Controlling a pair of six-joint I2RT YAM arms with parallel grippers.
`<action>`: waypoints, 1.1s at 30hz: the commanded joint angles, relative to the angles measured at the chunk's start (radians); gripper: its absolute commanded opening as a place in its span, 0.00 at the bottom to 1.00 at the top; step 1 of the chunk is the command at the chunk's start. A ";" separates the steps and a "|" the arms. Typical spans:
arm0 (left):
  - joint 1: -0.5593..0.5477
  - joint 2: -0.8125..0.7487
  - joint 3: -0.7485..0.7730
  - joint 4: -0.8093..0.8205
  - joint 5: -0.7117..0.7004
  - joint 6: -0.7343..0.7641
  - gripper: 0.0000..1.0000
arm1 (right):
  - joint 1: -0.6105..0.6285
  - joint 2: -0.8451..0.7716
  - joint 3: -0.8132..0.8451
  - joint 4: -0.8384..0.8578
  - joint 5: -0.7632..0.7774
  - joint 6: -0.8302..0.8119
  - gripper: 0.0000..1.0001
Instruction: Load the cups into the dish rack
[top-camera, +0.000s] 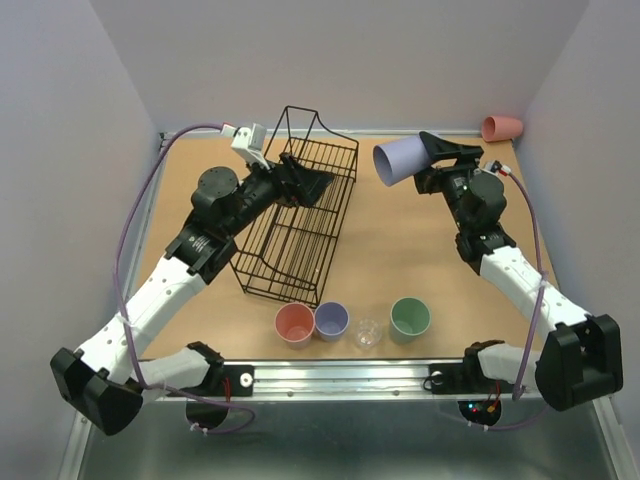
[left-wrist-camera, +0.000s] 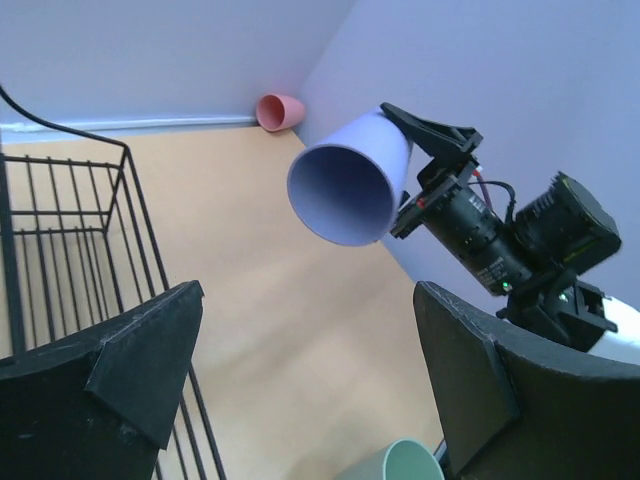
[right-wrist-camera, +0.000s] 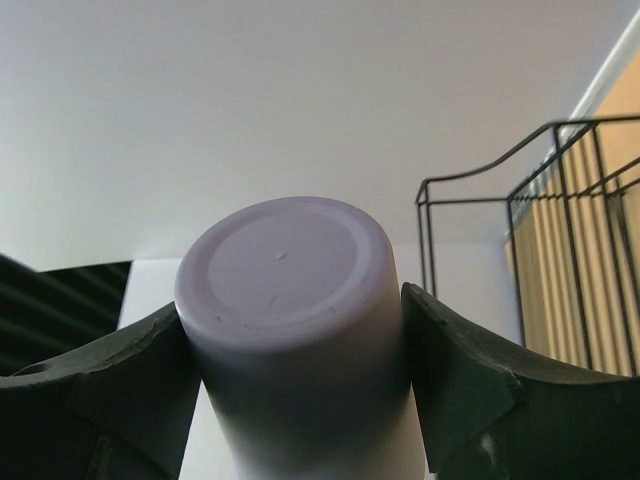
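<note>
While the right pincer (top-camera: 434, 157) is clamped on a lavender cup (right-wrist-camera: 290, 300), one finger on each side of its base end, the cup hangs on its side in the air. Its mouth points away from that pincer toward the dish rack (top-camera: 290, 225). The left pincer (left-wrist-camera: 320, 385) stands wide apart with nothing between its fingers. Rack bars run just beside its left finger, and the held cup's mouth faces it from ahead. Behind both pincers, near the arm bases, four cups stand upright in a row: a salmon cup (top-camera: 295, 323), a second lavender cup (top-camera: 331, 320), a clear cup (top-camera: 367, 333) and a mint cup (top-camera: 410, 317). Beyond the right pincer, a second salmon cup (top-camera: 501, 127) lies on its side in the table's (top-camera: 400, 250) far corner.
</note>
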 joint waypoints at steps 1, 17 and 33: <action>-0.033 0.089 0.093 0.067 0.035 -0.061 0.97 | 0.023 -0.099 -0.045 0.084 -0.059 0.164 0.00; -0.237 0.275 0.280 0.155 -0.063 -0.116 0.97 | 0.023 -0.255 -0.111 0.035 -0.056 0.178 0.00; -0.280 0.396 0.369 0.201 -0.075 -0.079 0.97 | 0.036 -0.212 -0.045 -0.002 -0.129 0.152 0.00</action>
